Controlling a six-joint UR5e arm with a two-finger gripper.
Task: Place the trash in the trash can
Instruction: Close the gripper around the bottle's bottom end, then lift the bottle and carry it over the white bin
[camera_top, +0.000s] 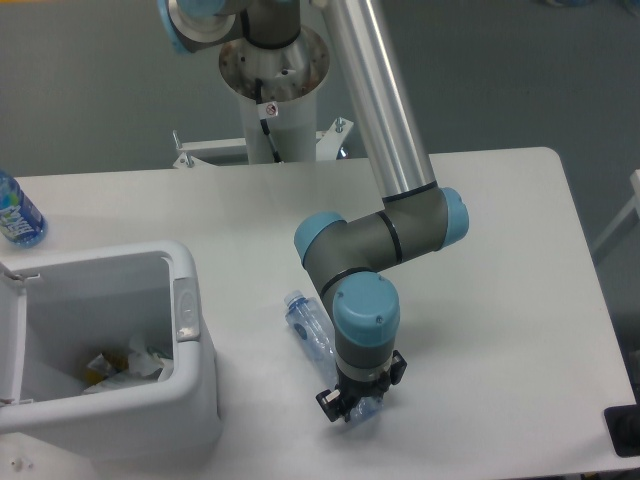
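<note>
— Halfway there, by the look of it. Crumpled scraps already down in the bin (190, 400), white with some yellow; possibly the wrapper (128, 362) among them, too small to call. Bottle (312, 328) not yet in, lying near the tabletop's front edge, just right of the bin, cap toward the rear.

— And the gripper (350, 408)?
— Down over the bottle's base end, fingers either side. Clenched on it or only straddling it? Cannot tell: wrist in the way, jaws mostly masked.

— Left to do, then?
— Lift, carry left, drop in the bin.

— Anything else hidden?
— Bottle's lower half behind the wrist. Bin cut off at the left. Labelled bottle (17, 213) clipped at the table's left edge.
</note>
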